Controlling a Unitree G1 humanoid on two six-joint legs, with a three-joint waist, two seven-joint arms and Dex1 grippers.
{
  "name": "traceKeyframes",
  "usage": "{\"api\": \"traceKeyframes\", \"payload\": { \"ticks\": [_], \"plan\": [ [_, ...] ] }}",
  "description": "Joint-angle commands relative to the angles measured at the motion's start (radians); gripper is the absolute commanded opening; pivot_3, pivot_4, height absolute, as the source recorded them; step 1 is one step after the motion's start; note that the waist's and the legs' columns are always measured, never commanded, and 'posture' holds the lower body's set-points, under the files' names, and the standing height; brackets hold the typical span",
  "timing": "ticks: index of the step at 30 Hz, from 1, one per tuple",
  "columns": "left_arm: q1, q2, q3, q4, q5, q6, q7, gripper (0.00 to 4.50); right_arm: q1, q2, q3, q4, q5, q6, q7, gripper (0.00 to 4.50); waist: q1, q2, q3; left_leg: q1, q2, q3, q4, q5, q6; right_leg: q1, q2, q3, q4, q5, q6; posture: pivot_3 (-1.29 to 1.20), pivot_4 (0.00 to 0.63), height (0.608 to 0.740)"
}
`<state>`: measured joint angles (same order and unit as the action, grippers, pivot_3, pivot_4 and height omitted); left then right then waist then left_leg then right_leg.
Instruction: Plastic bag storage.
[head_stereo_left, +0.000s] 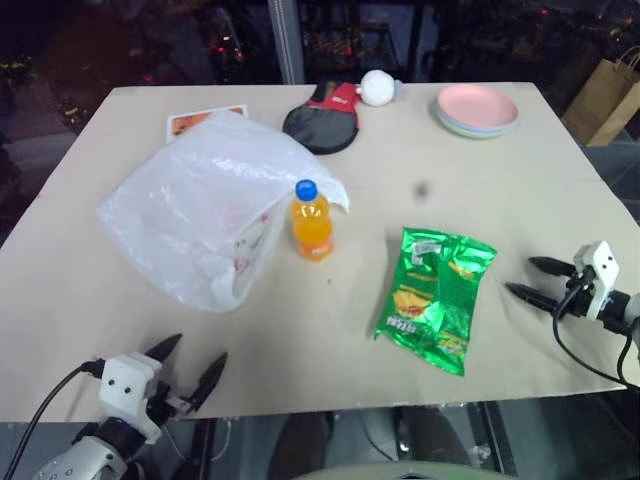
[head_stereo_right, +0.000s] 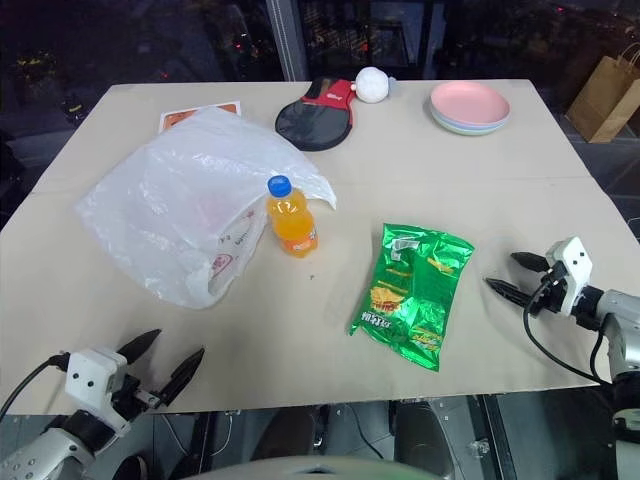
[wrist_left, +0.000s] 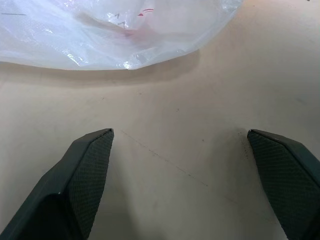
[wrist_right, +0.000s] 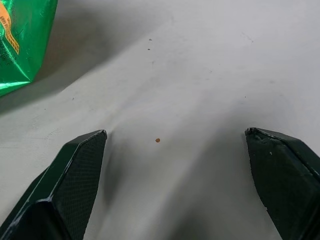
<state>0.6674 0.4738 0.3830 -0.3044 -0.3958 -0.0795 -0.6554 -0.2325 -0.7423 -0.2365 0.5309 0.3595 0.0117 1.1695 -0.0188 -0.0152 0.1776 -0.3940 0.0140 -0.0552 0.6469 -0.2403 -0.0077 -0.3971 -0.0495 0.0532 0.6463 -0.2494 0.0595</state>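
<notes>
plastic bag (head_stereo_left: 205, 215): ahead of left gripper (head_stereo_left: 193, 366), apart
left gripper: fingers spread, empty
right gripper (head_stereo_left: 528, 279): fingers spread, empty, bag well off

Beige tabletop (head_stereo_left: 520, 190) holds plastic bag (head_stereo_left: 200, 215), orange drink bottle (head_stereo_left: 311, 222) just beside it, green snack packet (head_stereo_left: 435, 297), black paddle (head_stereo_left: 322, 122), white ball (head_stereo_left: 377, 88), stacked plates (head_stereo_left: 477, 110), printed card (head_stereo_left: 190, 121).

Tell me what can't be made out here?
- Card: mostly hidden under the bag, head views.
- Bag's red print: too small to read.
- Bag's contents: clouded by crinkled plastic.
- Paper bag: cut off by the head view's edge.
- Packet: cut off by the right wrist view's edge.
</notes>
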Motion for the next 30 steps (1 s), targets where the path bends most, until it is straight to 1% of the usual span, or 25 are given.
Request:
{"api": "traceKeyframes", "payload": {
  "ticks": [1, 8, 21, 25, 27, 30],
  "plan": [
    [-0.009, -0.001, -0.009, 0.009, 0.017, -0.026, -0.017, 4.45, -0.017, -0.02, -0.019, 0.012, 0.003, -0.022, 0.01, 4.5, 0.0, 0.0, 0.0, 0.0, 0.0, 0.0, 0.0, 0.0, 0.0, 0.0, 0.0, 0.0, 0.0, 0.0, 0.0, 0.0, 0.15, 0.74],
    [-0.039, -0.016, -0.033, 0.064, 0.041, -0.072, -0.045, 4.45, -0.018, -0.016, -0.023, 0.018, 0.005, -0.037, 0.004, 4.5, 0.001, 0.001, 0.0, 0.0, 0.0, 0.0, 0.0, 0.0, 0.0, 0.0, 0.0, 0.0, 0.0, 0.0, 0.0, 0.0, 0.15, 0.74],
    [-0.041, -0.013, -0.026, 0.059, 0.014, -0.093, -0.085, 4.45, -0.021, -0.002, -0.016, 0.019, 0.003, -0.042, -0.005, 4.5, 0.001, 0.001, 0.0, 0.0, 0.0, 0.0, 0.0, 0.0, 0.0, 0.0, 0.0, 0.0, 0.0, 0.0, 0.0, 0.0, 0.15, 0.74],
    [-0.04, -0.006, -0.027, -0.008, -0.037, -0.076, -0.119, 4.45, -0.025, 0.001, -0.015, 0.02, 0.003, -0.041, -0.006, 4.5, 0.0, 0.0, 0.0, 0.0, 0.0, 0.0, 0.0, 0.0, 0.0, 0.0, 0.0, 0.0, 0.0, 0.0, 0.0, 0.0, 0.15, 0.74],
    [-0.056, 0.006, -0.027, -0.069, -0.07, -0.031, -0.114, 4.45, -0.03, 0.001, -0.016, 0.02, 0.006, -0.038, -0.004, 4.5, 0.001, 0.0, 0.0, 0.0, 0.0, 0.0, 0.0, 0.0, 0.0, 0.0, 0.0, 0.0, 0.0, 0.0, 0.0, 0.0, 0.15, 0.74],
    [-0.122, 0.034, -0.018, -0.182, -0.141, 0.078, -0.061, 4.45, -0.029, -0.002, -0.02, 0.007, 0.016, -0.03, 0.006, 4.5, 0.004, 0.0, 0.0, 0.0, 0.0, 0.0, 0.001, 0.0, 0.0, 0.0, 0.0, 0.0, 0.001, 0.0, 0.0, 0.0, 0.15, 0.74]
  ]
}}
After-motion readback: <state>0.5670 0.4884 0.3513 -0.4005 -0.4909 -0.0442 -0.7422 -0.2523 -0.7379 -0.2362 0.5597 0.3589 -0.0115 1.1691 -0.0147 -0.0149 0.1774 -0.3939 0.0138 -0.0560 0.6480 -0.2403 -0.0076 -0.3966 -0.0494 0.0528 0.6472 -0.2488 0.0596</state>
